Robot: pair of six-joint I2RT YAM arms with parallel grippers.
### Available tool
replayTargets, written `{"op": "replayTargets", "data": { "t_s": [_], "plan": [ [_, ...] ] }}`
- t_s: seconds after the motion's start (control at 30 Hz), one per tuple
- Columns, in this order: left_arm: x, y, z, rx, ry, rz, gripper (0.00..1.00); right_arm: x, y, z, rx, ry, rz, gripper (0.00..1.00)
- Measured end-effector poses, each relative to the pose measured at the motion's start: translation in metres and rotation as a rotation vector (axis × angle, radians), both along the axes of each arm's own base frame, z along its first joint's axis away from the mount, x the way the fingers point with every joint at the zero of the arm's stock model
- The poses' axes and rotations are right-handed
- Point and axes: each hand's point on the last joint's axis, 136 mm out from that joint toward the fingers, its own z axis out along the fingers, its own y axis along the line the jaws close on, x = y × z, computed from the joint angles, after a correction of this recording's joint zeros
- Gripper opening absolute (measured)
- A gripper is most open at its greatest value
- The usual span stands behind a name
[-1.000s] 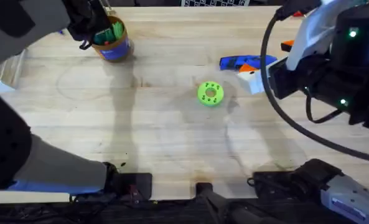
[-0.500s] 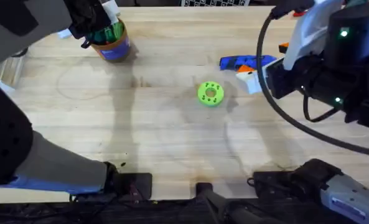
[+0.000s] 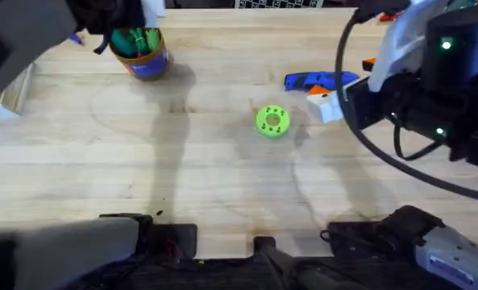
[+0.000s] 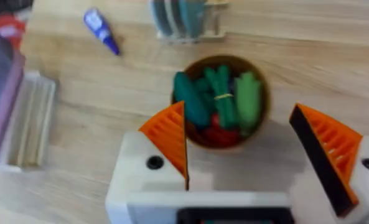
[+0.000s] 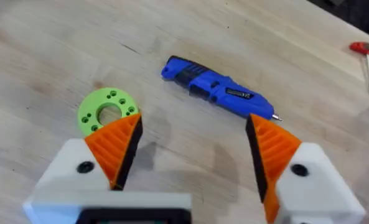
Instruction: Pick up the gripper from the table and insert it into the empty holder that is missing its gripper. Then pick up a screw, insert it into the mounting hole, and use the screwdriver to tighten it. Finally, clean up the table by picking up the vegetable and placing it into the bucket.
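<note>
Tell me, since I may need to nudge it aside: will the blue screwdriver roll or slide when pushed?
The screwdriver lies flat on bare wood, and its chunky, uneven body suggests it would slide rather than roll if pushed from the side. Pushed along its length it would probably slide. It looks rigid, so it should not flex.

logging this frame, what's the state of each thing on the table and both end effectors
left end effector: open, empty, above the bucket
right end effector: open, empty, above the table
bucket: upright, holding green vegetables
screwdriver: lying flat on the table, untouched
green disc: flat on the table
purple-blue pen: lying on the table
</note>
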Motion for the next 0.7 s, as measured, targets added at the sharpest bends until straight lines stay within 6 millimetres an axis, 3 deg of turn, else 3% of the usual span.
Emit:
{"op": "replayTargets", "data": {
  "t_s": [0.13,0.23,0.37,0.47,0.57,0.7],
  "plan": [
    [-0.042,-0.047,0.048,0.098,-0.009,-0.204,0.986,-0.008,-0.004,0.013,0.044,-0.036,-0.018,0.991],
    [-0.083,-0.076,0.063,0.172,0.029,-0.363,0.985,-0.015,-0.008,0.03,0.084,-0.096,-0.022,0.991],
    [-0.135,-0.099,0.059,0.236,0.12,-0.527,0.986,-0.027,-0.014,0.046,0.121,-0.151,-0.025,0.991],
    [-0.167,-0.108,0.053,0.254,0.179,-0.628,0.986,-0.038,-0.02,0.043,0.116,-0.133,-0.028,0.992],
    [-0.182,-0.121,0.057,0.238,0.164,-0.711,0.985,-0.045,-0.024,0.037,0.103,-0.108,-0.03,0.991],
    [-0.188,-0.129,0.061,0.221,0.145,-0.754,0.986,-0.045,-0.024,0.036,0.102,-0.103,-0.031,0.991]
  ]
}}
